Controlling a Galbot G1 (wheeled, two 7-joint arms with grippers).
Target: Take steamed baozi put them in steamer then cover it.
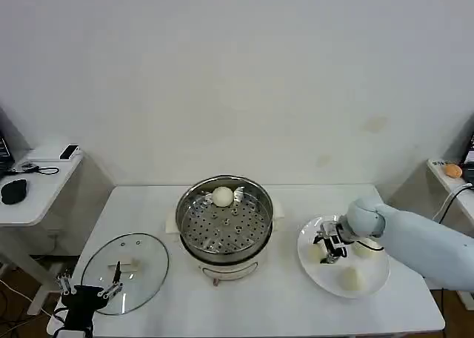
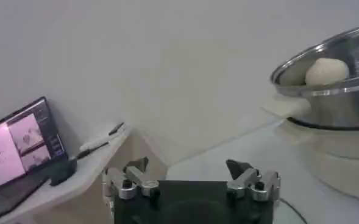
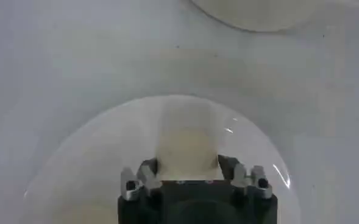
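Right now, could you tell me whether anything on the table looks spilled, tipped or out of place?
Nothing stands out. The steamer sits upright with one bun inside, the lid lies flat on the table, and the other buns rest on the plate. The right pincer is over one bun; the left pincer waits by the lid.

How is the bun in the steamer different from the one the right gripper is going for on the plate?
The bun in the steamer sits alone on the perforated tray, untouched; the bun on the plate lies between the right gripper's open fingers. The steamer bun is at the table's middle, the plate bun at the robot's right, with two others beside it. Both are smooth, cream-white and round.
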